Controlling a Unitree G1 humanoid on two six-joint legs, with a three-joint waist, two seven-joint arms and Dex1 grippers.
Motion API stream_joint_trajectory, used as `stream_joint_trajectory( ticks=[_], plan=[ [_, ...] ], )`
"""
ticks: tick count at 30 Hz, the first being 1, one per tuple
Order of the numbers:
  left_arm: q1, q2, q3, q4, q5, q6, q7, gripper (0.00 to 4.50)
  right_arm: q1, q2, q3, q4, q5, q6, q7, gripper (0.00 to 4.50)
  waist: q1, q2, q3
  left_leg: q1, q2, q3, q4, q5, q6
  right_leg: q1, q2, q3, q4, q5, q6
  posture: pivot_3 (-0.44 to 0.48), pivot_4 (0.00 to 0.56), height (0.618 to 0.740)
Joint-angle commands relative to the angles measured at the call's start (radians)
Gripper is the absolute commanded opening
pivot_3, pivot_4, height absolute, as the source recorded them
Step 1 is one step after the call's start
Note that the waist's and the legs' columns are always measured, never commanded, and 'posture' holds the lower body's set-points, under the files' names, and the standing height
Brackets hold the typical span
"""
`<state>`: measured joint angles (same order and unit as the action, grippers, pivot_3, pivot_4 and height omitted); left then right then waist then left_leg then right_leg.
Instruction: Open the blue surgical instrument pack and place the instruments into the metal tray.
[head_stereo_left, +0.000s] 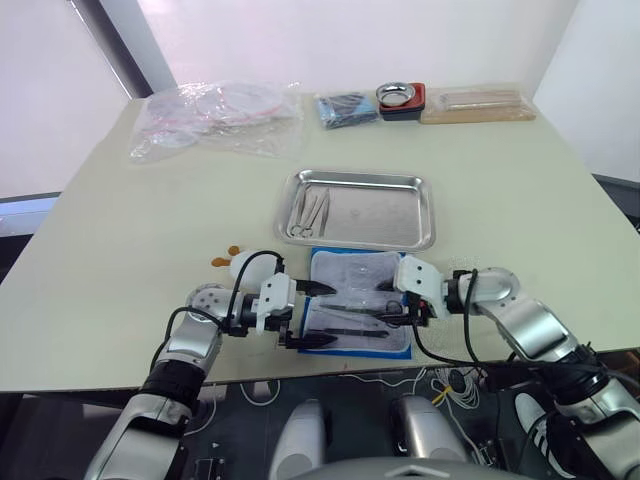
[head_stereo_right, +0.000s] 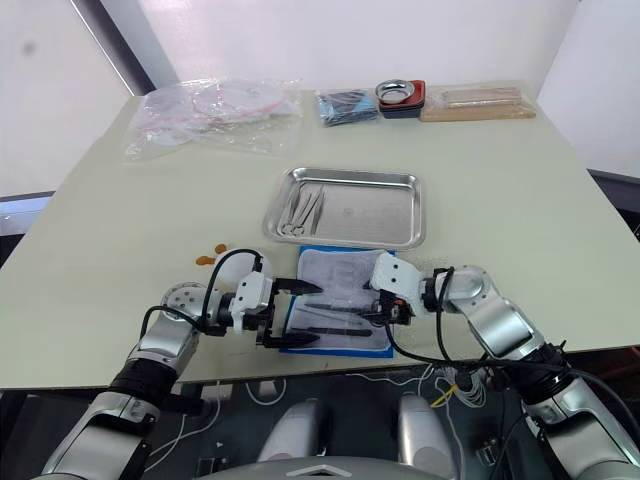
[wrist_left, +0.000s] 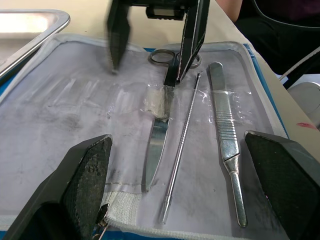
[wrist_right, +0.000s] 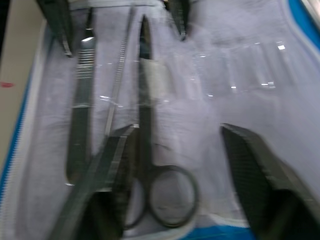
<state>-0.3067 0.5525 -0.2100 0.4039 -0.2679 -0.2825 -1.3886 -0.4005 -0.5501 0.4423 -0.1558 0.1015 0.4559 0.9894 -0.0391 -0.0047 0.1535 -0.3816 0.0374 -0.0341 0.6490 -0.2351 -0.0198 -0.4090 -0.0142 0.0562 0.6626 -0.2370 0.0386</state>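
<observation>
While closing, right claw (head_stereo_left: 398, 312) straddles scissors (wrist_right: 150, 165).

My right gripper (wrist_left: 152, 37) blurred, one scissors (wrist_left: 159, 135) ring behind its finger, metal tray (wrist_left: 30, 25) cut off by the edge

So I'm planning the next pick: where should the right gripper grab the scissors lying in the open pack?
Probably by the ring handles, coming from above at the right gripper's end. The scissors lie flat, blades tucked under clear plastic, rings exposed near the blue surgical instrument pack's edge.
</observation>
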Motion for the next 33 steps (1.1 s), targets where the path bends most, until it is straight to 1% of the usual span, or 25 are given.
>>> stream_joint_trajectory(
  ticks=[1,3,4,8,13,18,26,33],
  plan=[
    [0.040,0.008,-0.045,0.071,0.093,0.017,0.025,4.50,0.009,-0.014,0.016,-0.005,-0.014,0.006,0.019,1.22,0.000,0.000,0.000,0.000,0.000,0.000,0.000,0.000,0.000,0.000,0.000,0.000,0.000,0.000,0.000,0.000,0.150,0.740],
    [0.041,0.008,-0.045,0.069,0.092,0.019,0.025,4.50,0.012,-0.015,0.015,-0.005,-0.011,0.009,0.027,0.35,0.000,0.000,0.000,0.000,0.000,0.000,0.000,0.000,0.000,0.000,0.000,0.000,0.000,0.000,0.000,0.000,0.150,0.740],
    [0.040,0.008,-0.045,0.069,0.092,0.020,0.025,4.50,0.012,-0.015,0.014,-0.005,-0.008,0.011,0.031,0.04,0.000,0.000,-0.001,0.000,0.000,0.000,0.000,0.000,0.000,0.000,0.000,0.000,0.000,0.000,0.000,0.000,0.150,0.740],
    [0.035,0.006,-0.047,0.073,0.097,0.022,0.031,4.50,0.009,0.006,0.001,0.012,-0.004,-0.043,0.024,0.04,0.000,0.000,-0.001,0.000,0.000,0.000,0.000,0.000,0.000,0.000,0.000,0.000,0.000,0.000,0.000,0.000,0.150,0.740],
    [0.034,0.001,-0.049,0.073,0.100,0.023,0.037,4.50,-0.010,0.021,-0.005,-0.025,-0.001,-0.034,0.014,0.04,0.000,-0.001,0.000,0.000,0.000,0.000,0.000,0.000,0.000,0.000,0.000,0.000,0.000,0.000,0.000,0.000,0.150,0.740],
    [0.033,-0.011,-0.051,0.079,0.103,0.023,0.049,4.50,-0.025,0.015,0.005,-0.071,0.015,-0.048,0.061,0.04,0.002,0.000,0.000,0.000,0.000,0.000,0.000,0.000,0.000,0.000,-0.001,0.000,-0.001,0.000,0.000,0.000,0.150,0.740],
    [0.032,-0.023,-0.051,0.087,0.109,0.022,0.059,4.50,-0.081,-0.028,0.033,-0.151,-0.013,0.065,0.092,0.04,0.008,0.001,0.000,-0.001,-0.001,0.000,0.000,0.000,0.000,-0.001,-0.002,-0.001,-0.002,0.000,0.000,0.000,0.150,0.740],
    [0.031,-0.031,-0.051,0.092,0.114,0.019,0.064,4.50,-0.140,-0.072,0.067,-0.177,-0.051,0.129,0.113,0.04,0.019,0.002,0.001,-0.002,-0.001,0.000,-0.001,0.000,0.000,-0.001,-0.003,-0.002,-0.003,0.000,0.000,0.000,0.150,0.740]
  ],
)
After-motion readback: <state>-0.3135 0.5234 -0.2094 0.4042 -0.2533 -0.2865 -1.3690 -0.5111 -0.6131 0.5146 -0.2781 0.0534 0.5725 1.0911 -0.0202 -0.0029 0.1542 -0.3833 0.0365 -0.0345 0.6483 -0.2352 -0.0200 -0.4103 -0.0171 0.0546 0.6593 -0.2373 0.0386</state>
